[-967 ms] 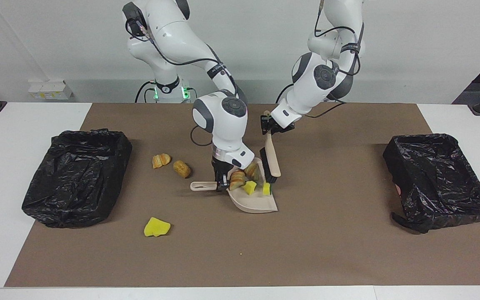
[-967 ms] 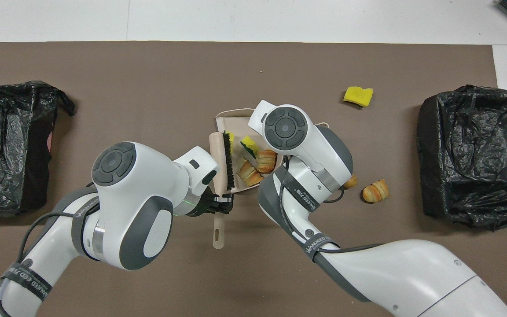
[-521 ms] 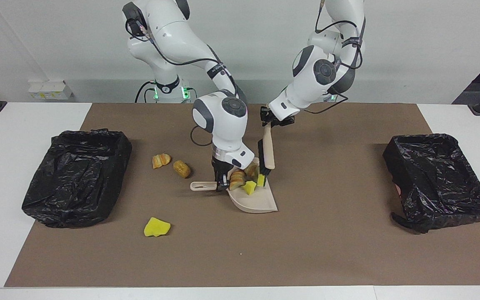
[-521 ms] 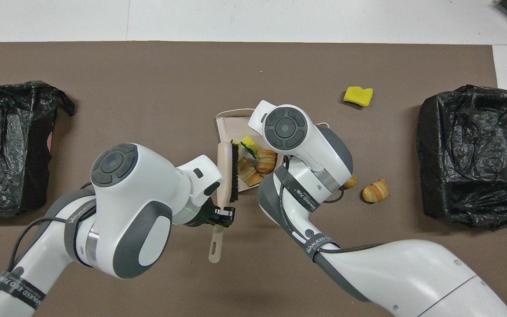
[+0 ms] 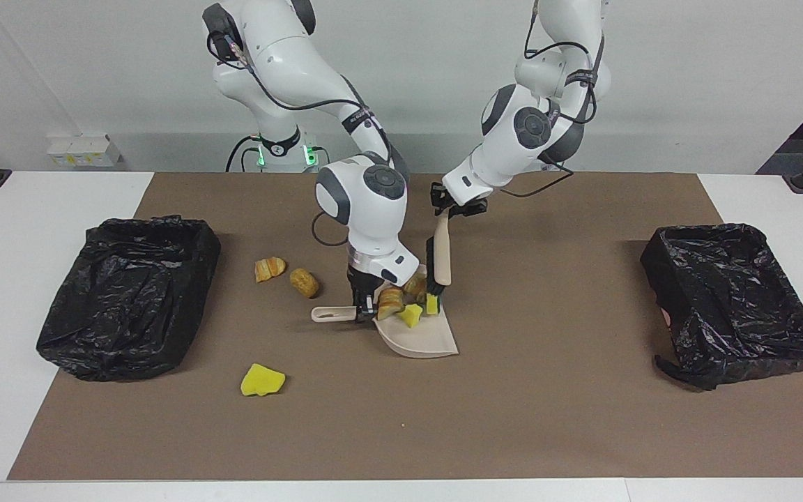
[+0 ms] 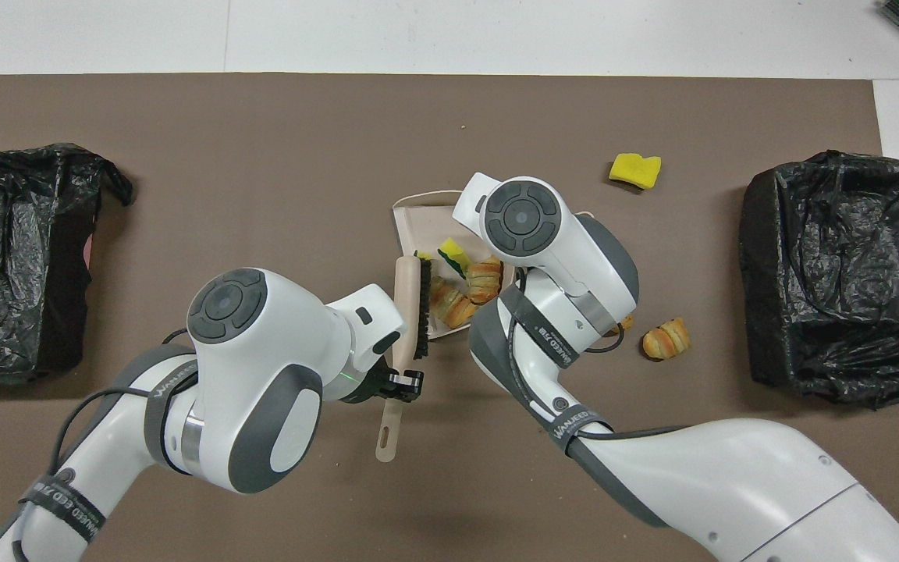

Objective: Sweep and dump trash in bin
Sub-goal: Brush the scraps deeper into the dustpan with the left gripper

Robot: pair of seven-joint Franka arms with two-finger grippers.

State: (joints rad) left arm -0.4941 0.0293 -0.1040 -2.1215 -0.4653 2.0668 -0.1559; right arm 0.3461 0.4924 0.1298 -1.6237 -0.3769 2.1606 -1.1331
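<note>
Trash point(image 5: 405, 300) sits mid-frame in the facing view, a cluster of sponge bits and bread-like lumps piled in the dustpan point(image 5: 424, 340). These scraps look light and soft, likely to tumble or bounce, so they are better herded with bristles than pinched. The left gripper point(image 5: 452, 207) is clamped on the brush point(image 5: 439, 261) by its handle; the right gripper point(image 5: 366, 301) is closed on the dustpan's handle, which seems the sensible hold for a level carry. Loose strays remain: two bread lumps point(image 5: 286, 275) left of centre and a yellow sponge point(image 5: 262, 381) lower left. Compared with a second ago, the brush has swung more upright and drawn in toward the pan's back wall, crowding the scraps together, and pan and right gripper have slid slightly leftward in the facing view. Bins wait at both edges: one bin point(image 5: 128, 294) at the left, another bin point(image 5: 732, 300) at the right.
</note>
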